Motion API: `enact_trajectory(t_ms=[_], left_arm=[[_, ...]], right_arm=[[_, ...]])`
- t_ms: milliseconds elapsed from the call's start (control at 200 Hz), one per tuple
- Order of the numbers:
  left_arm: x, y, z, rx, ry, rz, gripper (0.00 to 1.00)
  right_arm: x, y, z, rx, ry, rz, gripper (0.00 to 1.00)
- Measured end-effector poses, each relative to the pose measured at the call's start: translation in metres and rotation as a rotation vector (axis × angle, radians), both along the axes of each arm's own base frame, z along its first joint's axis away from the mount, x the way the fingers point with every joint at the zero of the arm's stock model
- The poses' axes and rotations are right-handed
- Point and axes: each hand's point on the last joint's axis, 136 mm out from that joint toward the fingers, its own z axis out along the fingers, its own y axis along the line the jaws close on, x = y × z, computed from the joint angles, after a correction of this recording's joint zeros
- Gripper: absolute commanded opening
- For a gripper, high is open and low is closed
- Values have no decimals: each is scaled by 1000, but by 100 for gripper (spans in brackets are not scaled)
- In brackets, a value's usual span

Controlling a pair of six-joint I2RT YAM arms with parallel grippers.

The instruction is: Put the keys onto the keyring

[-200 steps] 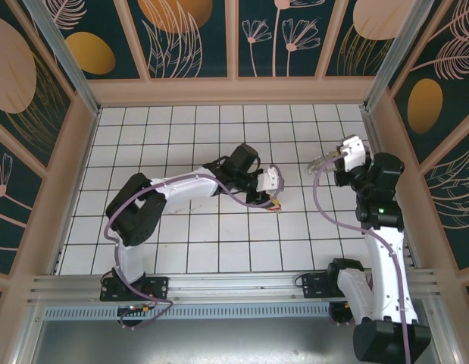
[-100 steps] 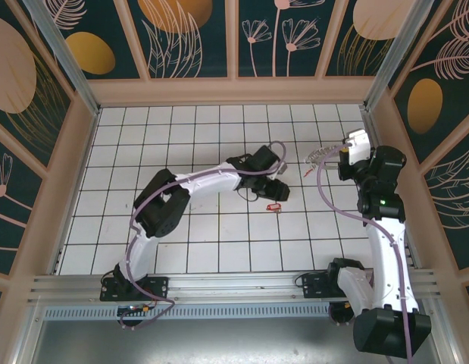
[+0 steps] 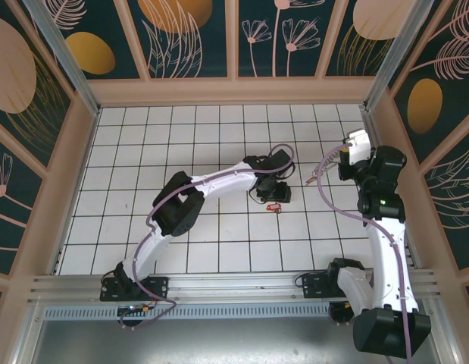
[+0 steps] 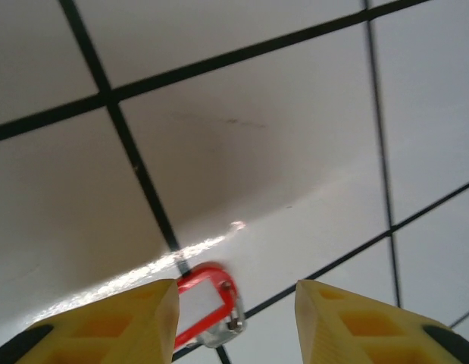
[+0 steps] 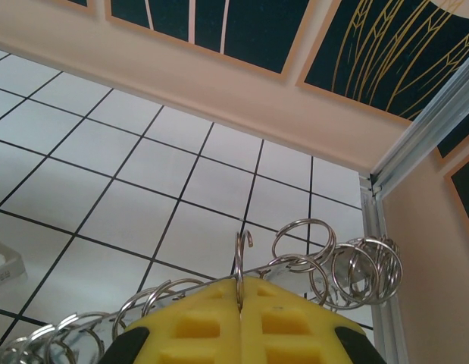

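Item: left pincer [image 4: 236,303] closing in over the key [image 4: 207,270], keyring [image 5: 310,262] waiting on the right.
Over the last second the left arm has been stretching out across the desk [image 3: 143,152] and is now lowering its pincer onto the key, which is lying flat on a tile near the middle, between the parted fingers and nearer the left one, not yet gripped. The right pincer [image 5: 240,307] is staying clamped shut on the keyring, holding it raised near the right wall, well apart from the key. Judgement: the pickup is coming next; the threading is still waiting.
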Motion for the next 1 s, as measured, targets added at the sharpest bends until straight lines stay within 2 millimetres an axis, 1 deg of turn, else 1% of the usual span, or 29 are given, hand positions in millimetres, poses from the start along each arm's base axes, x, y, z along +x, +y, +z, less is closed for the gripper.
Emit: enact_trajectory(t_ms=[95, 160, 325, 440, 495, 625, 645, 671, 806, 831, 961, 1001], left_arm=[[-6, 6, -10, 43, 23, -3, 40], [-9, 7, -13, 64, 33, -6, 40], [-14, -1, -10, 68, 32, -28, 34], [-18, -2, -11, 80, 38, -39, 31], [-19, -3, -12, 84, 40, -43, 28], [-22, -2, -13, 95, 46, -51, 27], [-21, -3, -13, 95, 46, -52, 25], [-21, -4, -14, 94, 45, -53, 21], [-20, -5, -16, 102, 47, -63, 13], [-20, -5, -15, 103, 47, -64, 9], [-18, -5, -14, 107, 34, -66, 0], [-17, -4, -14, 112, 31, -63, 0]], right_arm=[[0, 0, 0, 1, 0, 0, 0], [0, -1, 0, 1, -1, -1, 0], [0, 0, 0, 3, -1, 3, 0], [0, 0, 0, 4, -1, 6, 0], [-1, 1, 1, 4, -3, 7, 0], [-2, 1, 4, 3, -12, 9, 0], [-3, 1, 4, 3, -14, 10, 0], [-3, 1, 5, 3, -16, 10, 0], [-4, 2, 7, 3, -23, 12, 0], [-4, 2, 7, 3, -24, 12, 0], [-4, 2, 8, 2, -26, 13, 0], [-5, 2, 8, 2, -27, 13, 0]])
